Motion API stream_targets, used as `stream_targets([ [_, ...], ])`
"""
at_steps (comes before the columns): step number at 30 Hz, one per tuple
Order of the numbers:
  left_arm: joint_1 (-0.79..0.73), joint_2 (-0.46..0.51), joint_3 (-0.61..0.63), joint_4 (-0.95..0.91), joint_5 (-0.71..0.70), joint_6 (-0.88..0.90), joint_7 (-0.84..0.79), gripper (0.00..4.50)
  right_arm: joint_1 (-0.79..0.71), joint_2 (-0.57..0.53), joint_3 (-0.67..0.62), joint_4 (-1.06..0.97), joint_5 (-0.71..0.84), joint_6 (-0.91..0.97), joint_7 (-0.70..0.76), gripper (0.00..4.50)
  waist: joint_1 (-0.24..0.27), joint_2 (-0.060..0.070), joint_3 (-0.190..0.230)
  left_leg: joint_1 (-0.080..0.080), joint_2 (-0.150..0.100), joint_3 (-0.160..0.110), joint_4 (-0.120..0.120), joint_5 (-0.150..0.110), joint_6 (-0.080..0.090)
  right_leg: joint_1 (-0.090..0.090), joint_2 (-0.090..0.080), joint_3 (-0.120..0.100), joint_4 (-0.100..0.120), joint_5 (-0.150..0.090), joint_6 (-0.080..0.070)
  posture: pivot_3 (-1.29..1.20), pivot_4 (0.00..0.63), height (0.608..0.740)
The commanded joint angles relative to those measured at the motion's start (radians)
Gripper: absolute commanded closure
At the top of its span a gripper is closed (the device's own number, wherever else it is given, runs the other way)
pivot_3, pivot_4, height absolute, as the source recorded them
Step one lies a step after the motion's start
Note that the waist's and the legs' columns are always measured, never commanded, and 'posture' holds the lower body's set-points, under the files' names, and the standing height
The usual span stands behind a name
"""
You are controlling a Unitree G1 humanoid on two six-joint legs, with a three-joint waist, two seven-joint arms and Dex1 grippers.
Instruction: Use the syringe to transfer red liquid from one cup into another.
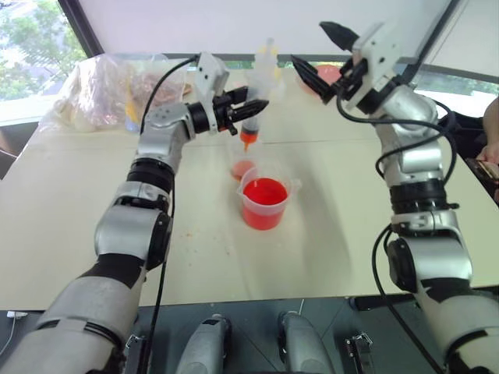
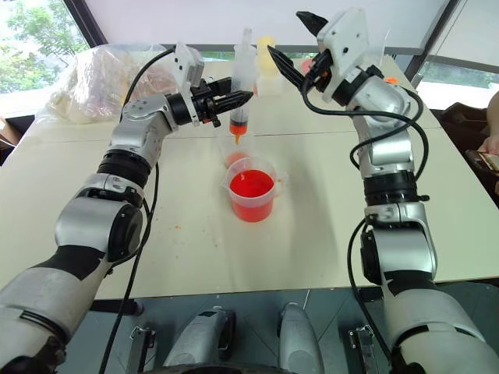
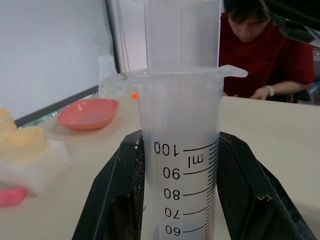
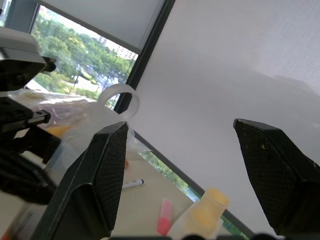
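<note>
My left gripper (image 1: 251,106) is shut on the barrel of the syringe (image 1: 256,93), which stands upright with its plunger drawn up. In the left wrist view the black fingers (image 3: 116,195) clamp the clear scaled syringe barrel (image 3: 180,150). The orange tip (image 1: 248,139) hangs just above the small clear cup (image 1: 242,168), which has a pale orange tint at its bottom. The wide cup (image 1: 265,204) of red liquid (image 2: 251,184) stands right in front of it. My right gripper (image 1: 323,56) is open, raised beside the plunger top; the plunger ring (image 4: 120,100) shows beyond its fingers (image 4: 107,170).
A crumpled plastic bag (image 1: 101,93) lies at the table's back left. A pink dish (image 3: 87,112) and yellow-capped bottles (image 4: 205,212) stand at the far side. A person in a red top (image 3: 270,55) sits across the table, and a hand (image 1: 491,125) shows at the right edge.
</note>
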Motion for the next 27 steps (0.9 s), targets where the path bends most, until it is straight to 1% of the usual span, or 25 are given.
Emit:
stream_targets([
  [1, -0.011, 0.006, 0.022, -0.025, -0.002, -0.025, -0.019, 3.03, -0.061, 0.013, -0.011, 0.087, -0.012, -0.079, 0.015, 1.01, 0.0, 0.0, 0.0, 0.0, 0.0, 0.0, 0.0, 0.0, 0.0, 0.0, 0.0, 0.0, 0.0, 0.0, 0.0, 0.0, 0.15, 0.74],
  [6, -0.005, 0.004, 0.018, -0.03, 0.001, -0.03, -0.045, 3.03, -0.11, 0.036, -0.009, 0.192, -0.022, -0.138, 0.036, 1.01, -0.001, 0.0, 0.0, 0.0, 0.0, -0.001, 0.0, 0.0, 0.0, 0.0, 0.0, 0.0, 0.0, 0.0, 0.0, 0.0, 0.15, 0.74],
  [11, 0.011, 0.007, -0.011, -0.014, 0.045, -0.06, -0.061, 3.03, -0.149, 0.067, -0.007, 0.259, -0.026, -0.172, 0.052, 1.01, -0.01, 0.0, 0.0, 0.0, 0.0, -0.003, 0.0, 0.0, -0.001, -0.001, 0.0, 0.0, 0.001, 0.0, 0.0, 0.0, 0.15, 0.74],
  [19, -0.006, 0.002, 0.003, 0.025, 0.063, -0.073, -0.044, 3.03, -0.154, 0.095, -0.007, 0.245, -0.014, -0.18, 0.102, 1.01, -0.023, 0.0, 0.0, 0.0, 0.0, -0.004, 0.0, 0.0, -0.001, -0.001, 0.0, 0.0, 0.003, 0.0, 0.0, 0.0, 0.15, 0.74],
  [20, -0.007, 0.001, 0.006, 0.028, 0.063, -0.072, -0.044, 3.03, -0.152, 0.097, -0.007, 0.241, -0.015, -0.18, 0.106, 1.52, -0.023, 0.0, 0.0, 0.0, 0.0, -0.004, 0.0, 0.0, -0.001, -0.001, 0.0, 0.0, 0.003, 0.0, 0.0, 0.0, 0.15, 0.74],
  [21, -0.01, 0.001, 0.009, 0.032, 0.063, -0.071, -0.041, 3.03, -0.147, 0.098, -0.005, 0.232, -0.014, -0.174, 0.114, 1.8, -0.024, 0.0, 0.0, 0.0, 0.0, -0.004, -0.001, 0.0, -0.001, -0.001, 0.0, 0.0, 0.003, 0.0, 0.0, 0.0, 0.15, 0.74],
  [25, -0.01, 0.002, 0.01, 0.034, 0.066, -0.07, -0.043, 3.03, -0.134, 0.103, -0.004, 0.207, -0.011, -0.159, 0.134, 1.8, -0.023, 0.001, 0.0, 0.0, 0.0, -0.004, -0.001, 0.0, -0.001, -0.002, 0.0, 0.0, 0.004, 0.0, 0.0, 0.0, 0.15, 0.74],
  [27, -0.006, 0.001, 0.006, 0.032, 0.071, -0.074, -0.045, 3.03, -0.131, 0.106, -0.004, 0.207, -0.015, -0.163, 0.13, 2.29, -0.023, 0.001, 0.0, 0.0, 0.0, -0.004, 0.0, 0.0, -0.001, -0.002, 0.0, 0.0, 0.004, 0.0, 0.0, 0.0, 0.15, 0.74],
])
